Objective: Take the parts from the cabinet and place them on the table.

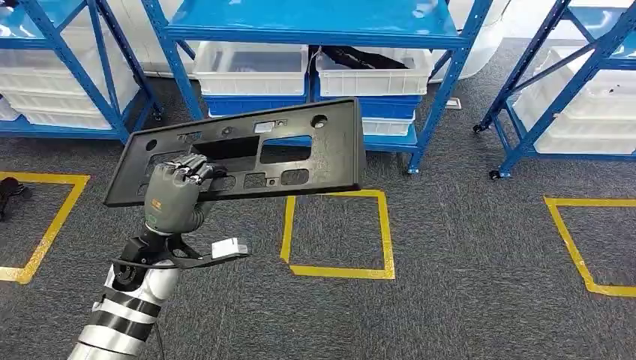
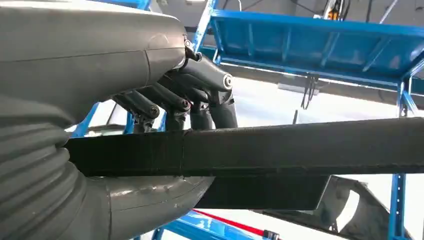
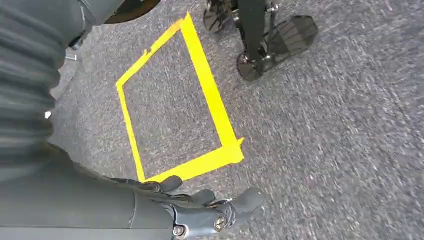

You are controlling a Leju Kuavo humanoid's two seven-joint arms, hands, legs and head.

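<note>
My left hand [image 1: 176,196] grips the black perforated panel [image 1: 247,154] near its left end, fingers [image 2: 200,95] over the edge, carried flat before the blue rack [image 1: 315,30]. Next I must find the table. My right hand [image 3: 200,210] hangs empty, fingers loosely apart.
</note>
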